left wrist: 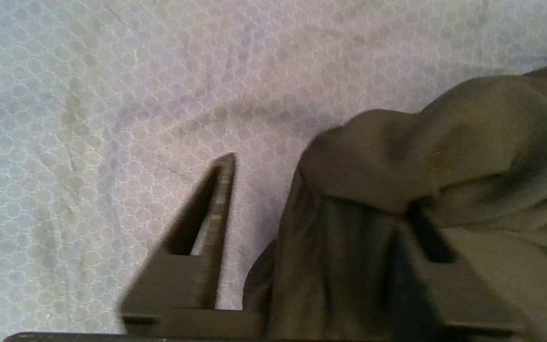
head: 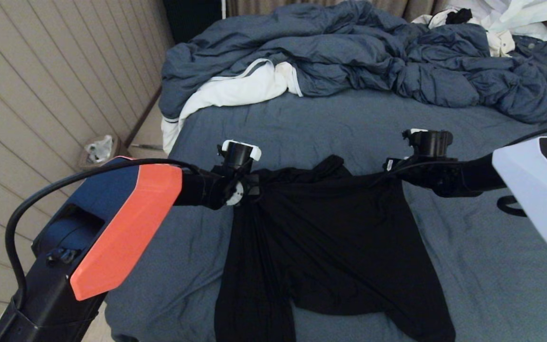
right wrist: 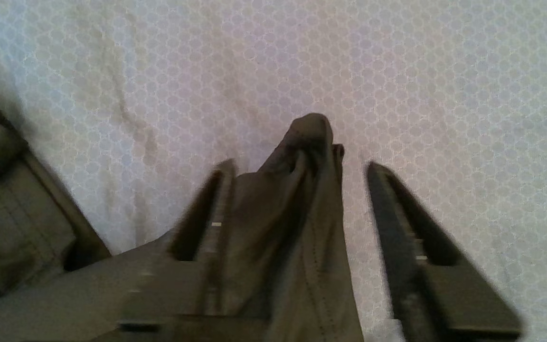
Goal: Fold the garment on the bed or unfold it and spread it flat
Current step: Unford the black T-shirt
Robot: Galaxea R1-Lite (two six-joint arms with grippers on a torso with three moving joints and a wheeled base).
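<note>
A wide bed with a slate-blue sheet fills the scene, set against a pale panelled wall on the robot's left. Above the sheet the left gripper is at the top left corner of the garment; in the left wrist view its fingers stand spread, one bare over the sheet and the other buried under a bunched fold of the dark cloth, which lies draped over that finger rather than pinched. The right gripper is at the garment's top right corner; in the right wrist view its two fingers are also apart, with a peaked ridge of the fabric standing between them, resting against one finger and clear of the other. The garment itself is a plain black knit from the head view, no print showing on the upper face. Its top edge stretches between the two grippers with a small hump near the middle, and the body hangs down toward the near edge of the bed in uneven folds, a long strip falling on the left side and a broader flap on the right. Farther back a puffy blue-grey duvet is heaped across the bed, with a white cloth tucked under its left end.
</note>
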